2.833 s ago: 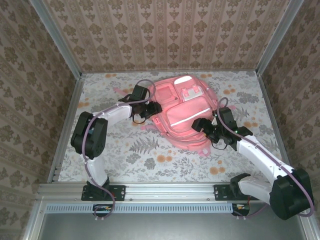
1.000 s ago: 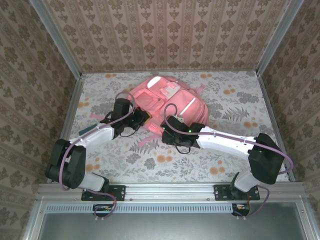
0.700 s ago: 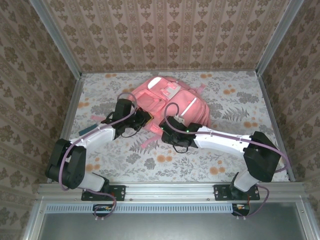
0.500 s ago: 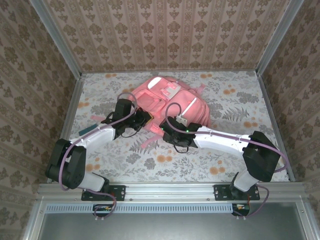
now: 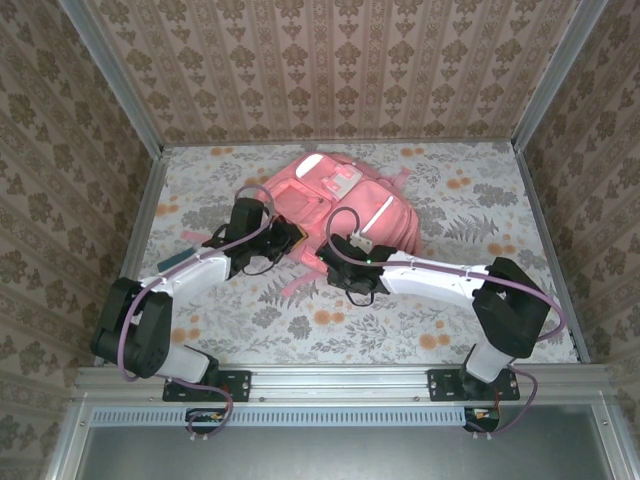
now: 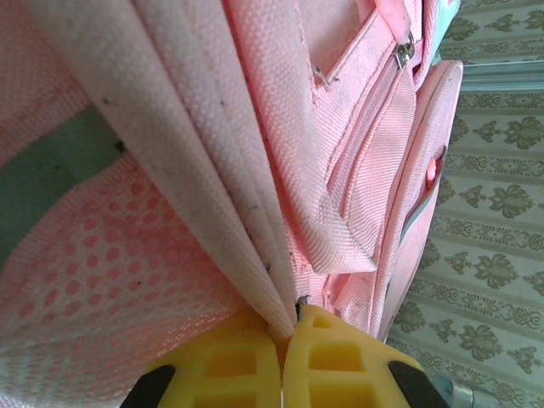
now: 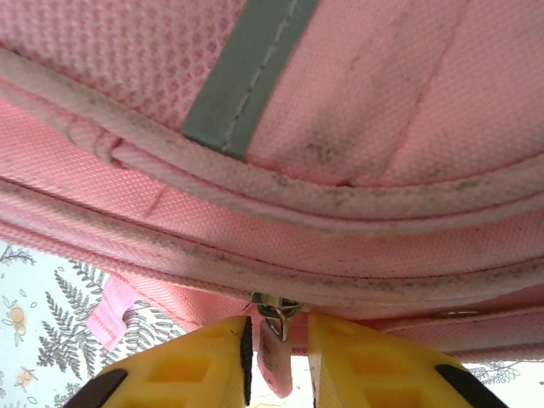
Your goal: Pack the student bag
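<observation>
Top external, near ground: a floral table top (image 5: pixel 470 300), with both arms reaching in from its near edge toward the middle.
Strap on the print: a thin pink strap (image 5: pixel 288 286) trails toward the near left, out from under the bag and between the two wrists.
Right arm: the right gripper (image 5: pixel 328 262) meets the bag's near edge. In the right wrist view its yellow pads stand a little apart.
Between those pads: a zip pull (image 7: pixel 274 344) hangs from the seam. Slim gaps show on either side of it, so no squeeze is visible.
Left arm: the left gripper (image 5: pixel 290 238) is at the bag's near-left side. In the left wrist view its pads are pressed together on a fold of pale pink fabric.
Bag, place: the student bag (image 5: pixel 345 200) lies on the middle of the table toward the far side, touching both grippers.
Bag, long axis: it slants from far left to near right.
Bag, facing: the front pockets face up. The reflective stripe (image 5: pixel 380 212) runs across the axis on the near-right half, and the white patches (image 5: pixel 338 180) sit farther back.
Bag, far end: a pale rounded end points to the far left.
</observation>
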You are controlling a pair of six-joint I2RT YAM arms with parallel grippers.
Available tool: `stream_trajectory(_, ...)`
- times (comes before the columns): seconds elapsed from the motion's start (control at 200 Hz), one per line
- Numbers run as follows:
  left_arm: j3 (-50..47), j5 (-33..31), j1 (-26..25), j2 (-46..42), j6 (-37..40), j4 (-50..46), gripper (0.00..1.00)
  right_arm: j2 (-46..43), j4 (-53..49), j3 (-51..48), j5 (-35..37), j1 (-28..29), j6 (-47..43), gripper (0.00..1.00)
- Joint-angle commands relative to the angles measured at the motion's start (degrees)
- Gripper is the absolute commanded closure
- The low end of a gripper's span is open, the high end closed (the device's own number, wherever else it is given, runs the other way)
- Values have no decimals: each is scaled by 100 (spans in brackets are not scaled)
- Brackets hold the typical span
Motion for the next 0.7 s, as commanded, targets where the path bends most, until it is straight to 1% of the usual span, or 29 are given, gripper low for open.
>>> stream_trajectory(0.0, -16, 331, -71, -257, 24, 364, 100, 118, 6, 185, -116, -50, -59, 76)
stream_trajectory(0.115, -22, 320, -70, -259, 27, 337, 100, 129, -42, 216, -83, -68, -121, 81)
stream_trajectory(0.25, -23, 239, -69, -263, 100, 254, 100, 57, -183, 162, 39, -77, -197, 91)
stream_trajectory(0.395, 55, 171, 50, -217, 395, 63, 100, -263, -451, -61, 256, -77, -421, 98)
stream_trajectory(0.4, 54, 166, 130, -212, 409, 52, 100, -274, -463, -75, 268, -80, -424, 98)
stream_trajectory(0.485, 109, 149, 401, -159, 630, -91, 100, -635, -840, -297, 595, -86, -567, 100)
stream_trajectory(0.62, 213, 195, 713, -21, 928, -239, 100, -1106, -1841, -420, 1614, -88, -641, 100)
stream_trajectory(0.695, 315, 247, 814, 105, 1038, -257, 100, -1271, -2152, -466, 1969, -143, -726, 100)
